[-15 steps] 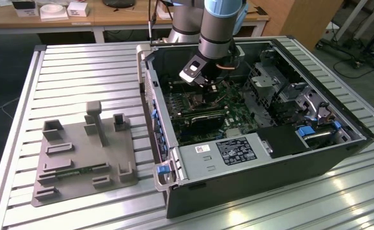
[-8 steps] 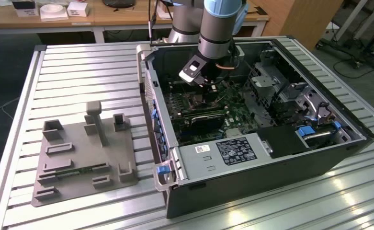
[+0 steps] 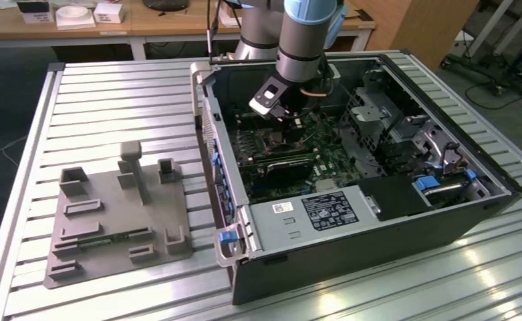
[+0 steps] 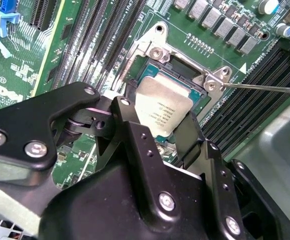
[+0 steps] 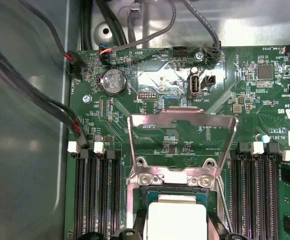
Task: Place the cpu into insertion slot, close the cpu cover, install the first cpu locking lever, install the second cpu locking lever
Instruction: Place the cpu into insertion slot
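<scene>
The cpu, a small square chip with a silvery top, sits over the open socket between my gripper's two black fingers. The gripper is shut on its opposite edges. I cannot tell whether the chip is seated or just above the socket. The cpu cover, a thin silver frame, stands swung open on its hinge beyond the cpu. A thin locking lever sticks out sideways from the hinge corner. In the exterior view the gripper reaches down into the open computer case.
Black memory slots flank the socket on both sides. Cables run along the case wall near the board's edge. A white-labelled silver-grey power box fills the case's near end. A grey fixture plate lies on the slatted table at the exterior view's left.
</scene>
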### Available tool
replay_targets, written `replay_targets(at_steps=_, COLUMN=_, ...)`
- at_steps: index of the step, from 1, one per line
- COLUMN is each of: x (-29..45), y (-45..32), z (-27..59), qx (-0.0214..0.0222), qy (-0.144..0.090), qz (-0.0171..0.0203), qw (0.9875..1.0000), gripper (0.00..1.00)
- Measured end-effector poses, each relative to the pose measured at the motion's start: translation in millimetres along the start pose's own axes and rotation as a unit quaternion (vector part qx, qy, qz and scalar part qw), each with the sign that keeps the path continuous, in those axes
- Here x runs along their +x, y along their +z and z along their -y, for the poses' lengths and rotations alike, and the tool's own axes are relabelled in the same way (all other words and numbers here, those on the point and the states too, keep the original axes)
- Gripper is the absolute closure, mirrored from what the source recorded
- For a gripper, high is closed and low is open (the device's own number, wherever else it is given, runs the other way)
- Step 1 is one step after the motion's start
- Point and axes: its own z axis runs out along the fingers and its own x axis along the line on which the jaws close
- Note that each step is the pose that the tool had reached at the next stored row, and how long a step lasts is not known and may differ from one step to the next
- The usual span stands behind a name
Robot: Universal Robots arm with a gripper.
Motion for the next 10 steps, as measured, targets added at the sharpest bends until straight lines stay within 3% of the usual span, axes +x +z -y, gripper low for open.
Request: replay_targets(at_steps=10, x=0.3, y=0.9, z=-0.3, qx=-0.0007, qy=0.000, qz=-0.0010, qw=1.0000, gripper=0.45)
